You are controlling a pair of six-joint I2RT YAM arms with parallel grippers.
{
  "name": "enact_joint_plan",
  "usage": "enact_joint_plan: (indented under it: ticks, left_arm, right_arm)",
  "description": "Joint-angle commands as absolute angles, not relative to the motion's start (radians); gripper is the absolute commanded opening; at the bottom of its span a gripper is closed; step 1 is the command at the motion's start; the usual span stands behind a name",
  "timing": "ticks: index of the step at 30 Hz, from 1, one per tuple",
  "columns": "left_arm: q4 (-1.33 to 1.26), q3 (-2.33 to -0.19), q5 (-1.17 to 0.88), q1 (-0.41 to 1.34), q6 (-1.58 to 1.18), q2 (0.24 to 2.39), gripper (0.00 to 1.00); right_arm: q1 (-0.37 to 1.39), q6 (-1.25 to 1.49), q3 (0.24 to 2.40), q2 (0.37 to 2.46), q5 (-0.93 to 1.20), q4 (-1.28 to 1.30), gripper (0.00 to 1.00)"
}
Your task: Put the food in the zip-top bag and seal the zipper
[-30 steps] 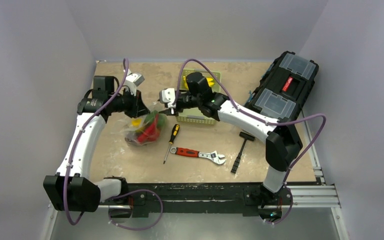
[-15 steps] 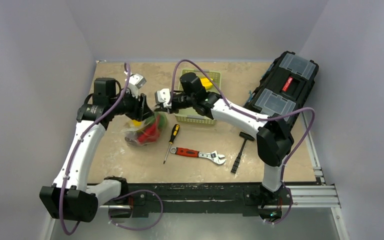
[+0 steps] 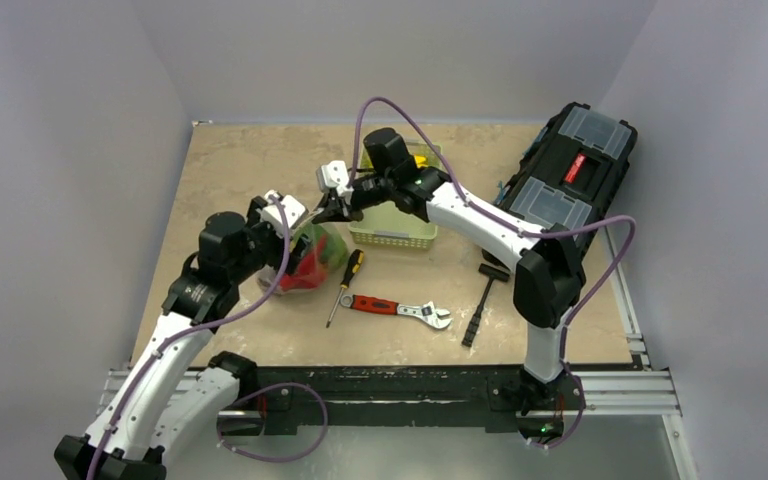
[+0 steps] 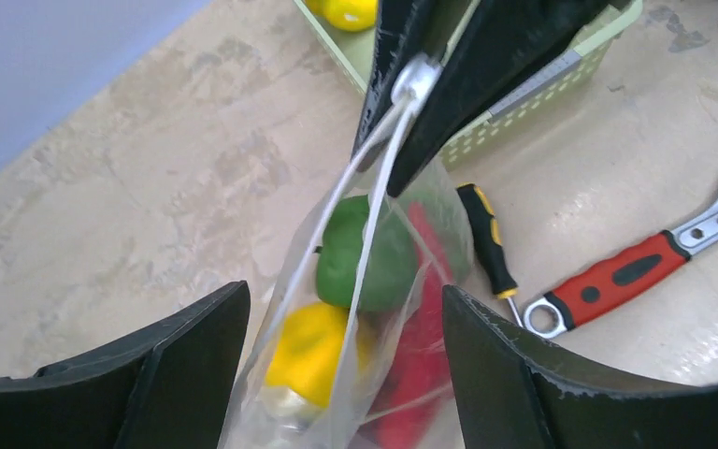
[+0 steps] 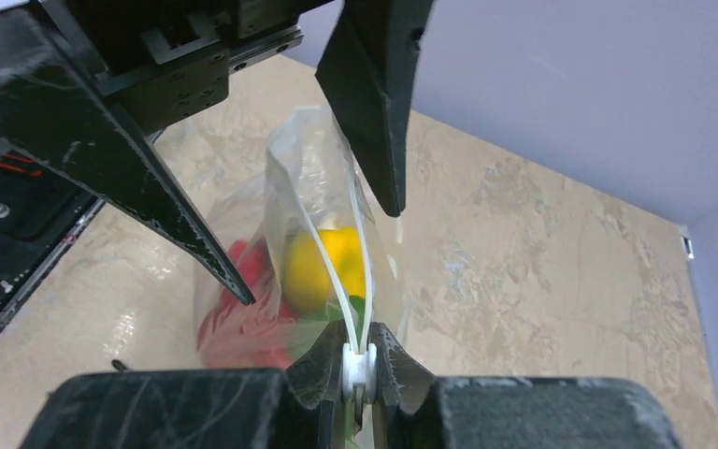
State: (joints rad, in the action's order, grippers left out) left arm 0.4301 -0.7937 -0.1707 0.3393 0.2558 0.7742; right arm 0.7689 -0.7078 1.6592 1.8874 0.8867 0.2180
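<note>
Table point(image 3: 240, 170) first: the zip-top bag point(image 3: 312, 262) stands left of centre. Left gripper point(image 4: 344, 295) gapes wide, a finger on either side of the bag, seemingly touching nothing. Right gripper point(image 5: 358, 367) pinches the bag's top. Food point(image 4: 366, 260) inside, zipper point(image 4: 383, 187) clamped!

Left gripper point(image 4: 346, 292) is held wide open, fingers spread well apart. Right gripper point(image 3: 320, 213) is stretched out facing it and pinched tight on the zipper point(image 5: 358, 368).
</note>
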Motion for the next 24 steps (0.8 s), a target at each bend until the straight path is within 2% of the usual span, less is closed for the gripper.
enact_joint_plan:
  ticks: [1, 6, 14, 19, 21, 22, 24]
  left_arm:
    - [0.229, -0.753, -0.172, 0.344, 0.392, 0.748, 0.74]
    - [0.246, -0.802, -0.230, 0.343, 0.410, 0.808, 0.71]
    - [0.239, -0.797, -0.312, 0.343, 0.433, 0.837, 0.62]
    - [0.258, -0.827, -0.271, 0.344, 0.460, 0.863, 0.35]
    - [0.266, -0.846, -0.218, 0.344, 0.467, 0.866, 0.08]
    - [0.286, -0.864, -0.181, 0.344, 0.468, 0.865, 0.02]
    - [0.339, -0.899, -0.137, 0.338, 0.480, 0.852, 0.00]
  right_arm:
    - [0.730, -0.709, 1.788, 1.931, 1.070, 0.350, 0.00]
    - [0.729, -0.694, 1.805, 1.963, 1.102, 0.367, 0.00]
    - [0.729, -0.462, 1.762, 1.951, 1.080, 0.160, 0.00]
    - [0.731, -0.319, 1.737, 1.944, 1.080, 0.023, 0.00]
    - [0.733, -0.235, 1.725, 1.943, 1.079, -0.070, 0.00]
    - [0.735, -0.197, 1.718, 1.944, 1.067, -0.118, 0.00]
    - [0.749, -0.163, 1.711, 1.941, 1.033, -0.166, 0.00]
